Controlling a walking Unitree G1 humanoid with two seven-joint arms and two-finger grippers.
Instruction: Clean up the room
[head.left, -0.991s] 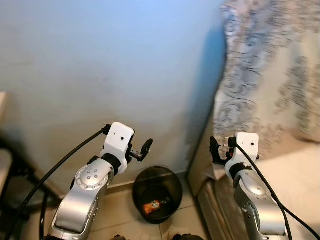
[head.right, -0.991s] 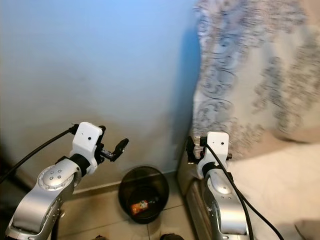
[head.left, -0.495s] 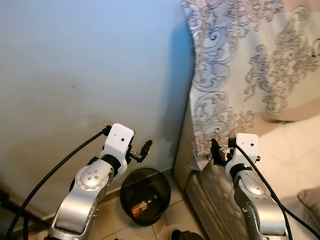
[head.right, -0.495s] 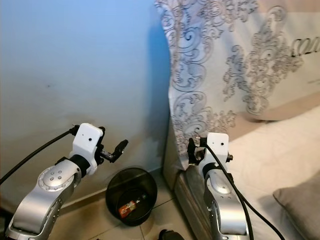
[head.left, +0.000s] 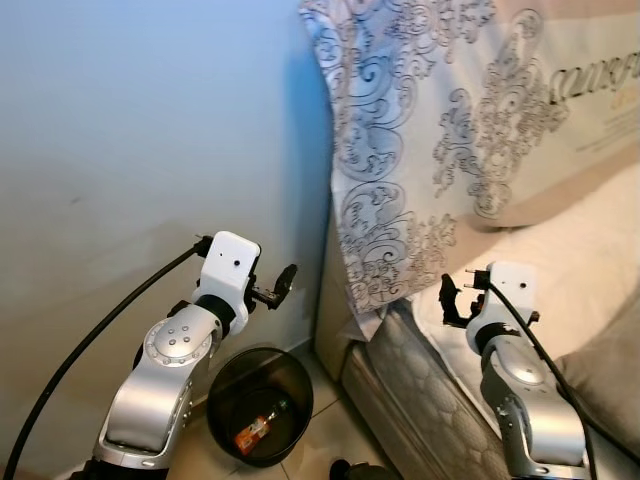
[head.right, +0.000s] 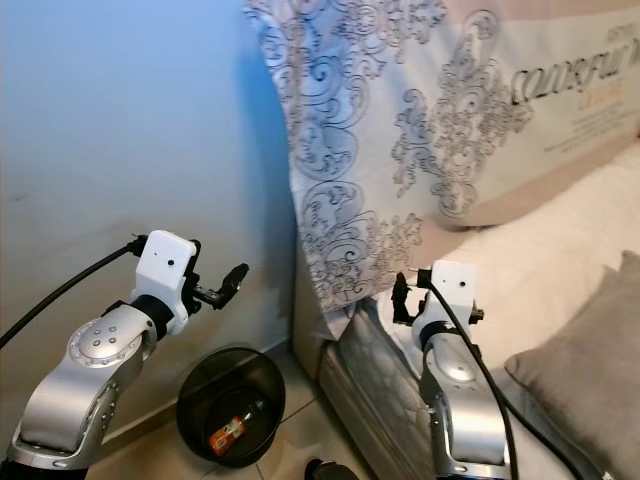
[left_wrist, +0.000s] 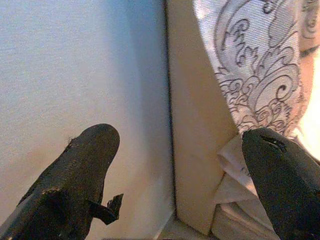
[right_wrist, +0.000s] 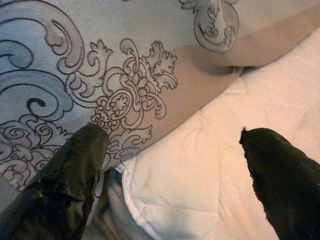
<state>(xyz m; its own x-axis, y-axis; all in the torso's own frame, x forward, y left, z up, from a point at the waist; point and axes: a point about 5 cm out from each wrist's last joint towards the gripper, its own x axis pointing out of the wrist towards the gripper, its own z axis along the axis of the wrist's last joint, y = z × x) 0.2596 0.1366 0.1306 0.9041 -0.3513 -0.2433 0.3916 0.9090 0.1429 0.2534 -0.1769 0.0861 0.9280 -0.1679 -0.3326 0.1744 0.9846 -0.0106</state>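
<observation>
Black waste bin (head.left: 260, 418) on the floor at near left, holding an orange-labelled bottle (head.left: 252, 430); left gripper (head.left: 283, 283) above it, released, empty; right gripper (head.left: 447, 302) released over the mattress (head.left: 560, 260); patterned headboard cloth (head.left: 420, 130) beyond.

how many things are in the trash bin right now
1 that I can make out: an orange-labelled bottle lying on the bottom of the black bin on the floor, below the left claw. The near wall may hide more.

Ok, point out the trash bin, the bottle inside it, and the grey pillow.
trash bin (head.left: 222, 376), left eye view, on its left rim.
bottle (head.left: 252, 434), left eye view, on its orange label.
grey pillow (head.right: 580, 370), right eye view, on its top face.
</observation>
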